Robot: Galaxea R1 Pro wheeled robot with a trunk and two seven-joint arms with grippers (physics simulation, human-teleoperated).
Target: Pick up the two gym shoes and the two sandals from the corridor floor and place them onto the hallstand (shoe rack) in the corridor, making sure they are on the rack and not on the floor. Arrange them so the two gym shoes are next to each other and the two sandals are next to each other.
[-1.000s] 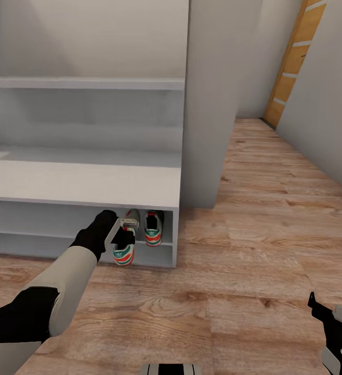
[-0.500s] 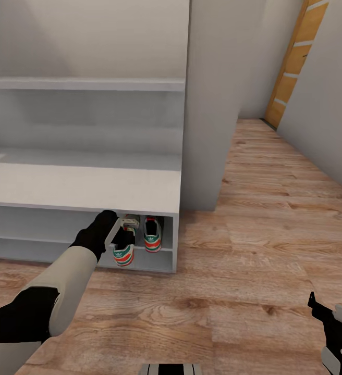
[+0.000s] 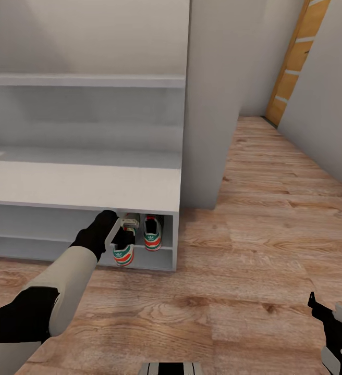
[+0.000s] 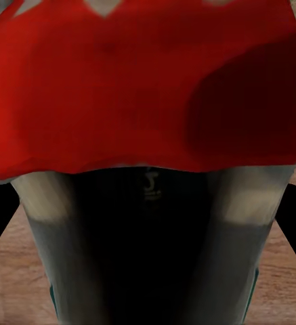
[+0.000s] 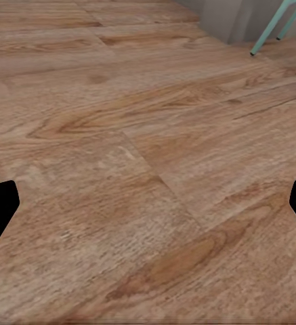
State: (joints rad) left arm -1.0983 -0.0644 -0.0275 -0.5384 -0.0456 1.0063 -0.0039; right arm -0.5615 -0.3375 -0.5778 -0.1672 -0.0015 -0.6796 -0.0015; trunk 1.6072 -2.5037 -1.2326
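The left pincer (image 3: 123,233) is clenched on a gym shoe (image 3: 124,253) at the lower shelf's right end of the hallstand (image 3: 82,186), heel jutting past the front edge. The second gym shoe (image 3: 152,232) sits just beside it, farther in. The right pincer (image 3: 322,311) hangs over the corridor floor (image 3: 275,219), fingers spread apart.
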